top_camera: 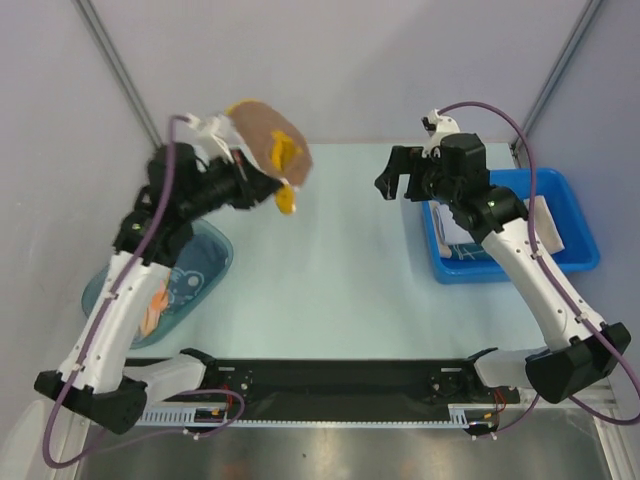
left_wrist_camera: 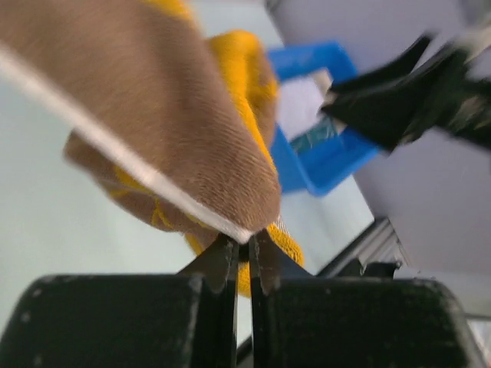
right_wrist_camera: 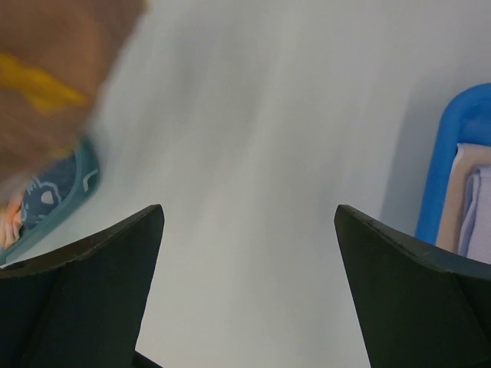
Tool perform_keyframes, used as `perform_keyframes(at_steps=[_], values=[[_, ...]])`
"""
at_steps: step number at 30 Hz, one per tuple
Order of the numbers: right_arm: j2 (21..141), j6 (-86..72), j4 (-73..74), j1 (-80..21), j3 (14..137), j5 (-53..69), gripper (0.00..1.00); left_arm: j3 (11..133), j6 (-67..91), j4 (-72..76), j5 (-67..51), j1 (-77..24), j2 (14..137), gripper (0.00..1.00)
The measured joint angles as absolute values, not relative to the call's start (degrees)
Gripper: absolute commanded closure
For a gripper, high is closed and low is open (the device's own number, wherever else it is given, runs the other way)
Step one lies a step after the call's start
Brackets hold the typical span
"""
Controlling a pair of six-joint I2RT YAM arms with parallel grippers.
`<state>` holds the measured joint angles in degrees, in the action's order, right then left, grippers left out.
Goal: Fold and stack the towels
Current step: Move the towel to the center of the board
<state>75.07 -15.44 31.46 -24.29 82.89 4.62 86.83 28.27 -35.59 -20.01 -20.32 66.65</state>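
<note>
A brown towel with yellow lettering (top_camera: pixel 268 143) hangs in the air over the table's far left. My left gripper (top_camera: pixel 266 188) is shut on its white-edged corner (left_wrist_camera: pixel 247 244). The cloth (left_wrist_camera: pixel 153 115) droops in a bunch above the fingers. My right gripper (top_camera: pixel 395 182) hovers over the far right of the table, open, with nothing between its fingers (right_wrist_camera: pixel 249 222). An orange towel (top_camera: pixel 152 310) and a teal-blue printed towel (top_camera: pixel 186 284) lie in the translucent teal tub (top_camera: pixel 215 243). Pale folded towels (top_camera: pixel 548 226) lie in the blue bin (top_camera: pixel 572 192).
The teal tub stands at the left beside the left arm. The blue bin (left_wrist_camera: pixel 322 172) stands at the right under the right arm's forearm; its rim (right_wrist_camera: pixel 443 157) shows at the right wrist view's edge. A black rail (top_camera: pixel 330 380) runs along the near edge.
</note>
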Motion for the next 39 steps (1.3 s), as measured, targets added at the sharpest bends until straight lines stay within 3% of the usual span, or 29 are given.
perform_keyframes(at_steps=[7,9,10,11,13,14,17,22,30,39], values=[[74.6,-15.8,32.9,-24.5,75.3,1.6,0.0,48.4,34.3,-29.0,-17.7,-29.6,69.1,0.93],[74.8,-16.3,33.3,-25.2,72.1,0.3,0.0,41.6,36.0,-29.4,-16.5,-31.0,69.6,0.88],[75.2,-16.5,33.7,-25.9,70.9,-0.4,0.0,39.0,36.9,-29.7,-15.7,-31.5,69.3,0.85],[75.8,-16.8,34.1,-26.6,70.2,-1.0,0.0,37.5,37.7,-30.0,-15.0,-31.9,69.1,0.74],[77.9,-17.1,33.9,-27.7,70.0,-1.3,0.07,36.3,39.1,-30.5,-13.5,-32.1,67.6,0.65],[79.0,-17.3,33.4,-28.0,70.0,-1.3,0.1,36.3,39.9,-30.5,-12.7,-32.1,66.2,0.51],[83.1,-17.9,31.0,-29.0,70.0,-1.0,0.24,37.9,40.4,-30.6,-10.5,-32.1,62.3,0.36],[91.1,-18.6,29.6,-29.1,72.6,-0.7,0.4,52.5,35.3,-30.2,-9.5,-31.2,70.1,0.37],[88.5,-18.4,29.1,-28.3,72.2,2.8,0.42,84.2,19.2,-25.9,-9.4,-30.8,103.1,0.44],[80.2,-18.2,26.2,-24.1,69.7,7.2,0.44,92.7,11.5,-27.4,-12.9,-30.9,122.8,0.5]])
